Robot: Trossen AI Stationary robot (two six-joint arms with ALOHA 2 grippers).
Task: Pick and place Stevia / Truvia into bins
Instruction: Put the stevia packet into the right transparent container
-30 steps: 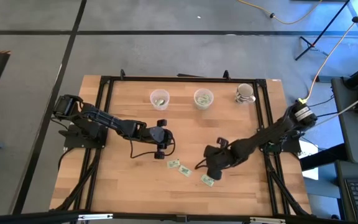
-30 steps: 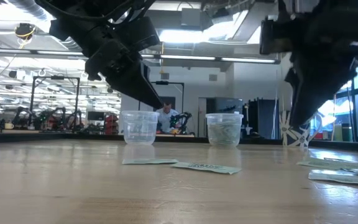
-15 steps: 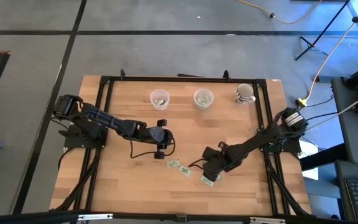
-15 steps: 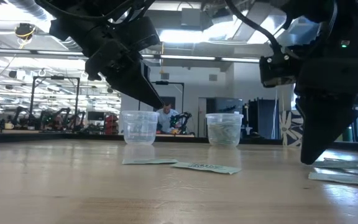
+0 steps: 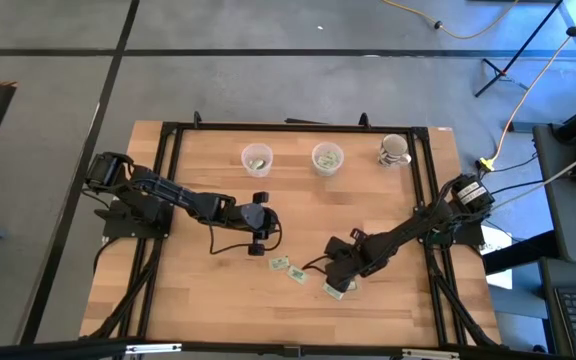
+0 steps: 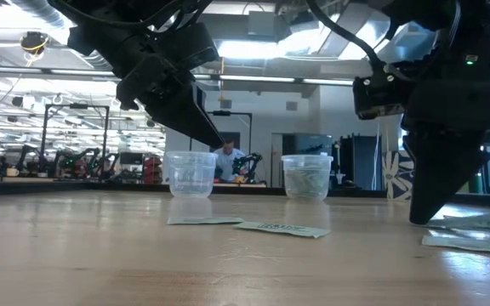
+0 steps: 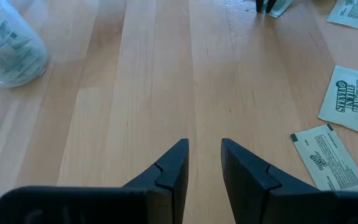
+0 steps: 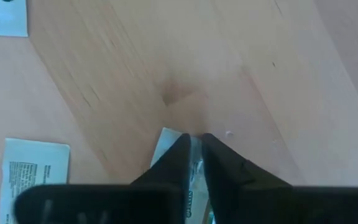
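Paper sachet [image 8: 193, 163], thin and nearly weightless, lies flat on the wooden desk [image 5: 208, 270] near the front edge; my right gripper [image 8: 193, 138] has its jaws pinched on one edge, which I judge the only workable hold. Left gripper [image 7: 204, 146] hovers, jaws slightly apart. Both cups [image 5: 257, 158] stand well away. Smooth wood, open workshop behind.

The right hand [image 8: 193, 144] is down at the tabletop (fingers nearly together), the left hand [image 7: 202, 155] hovers open.
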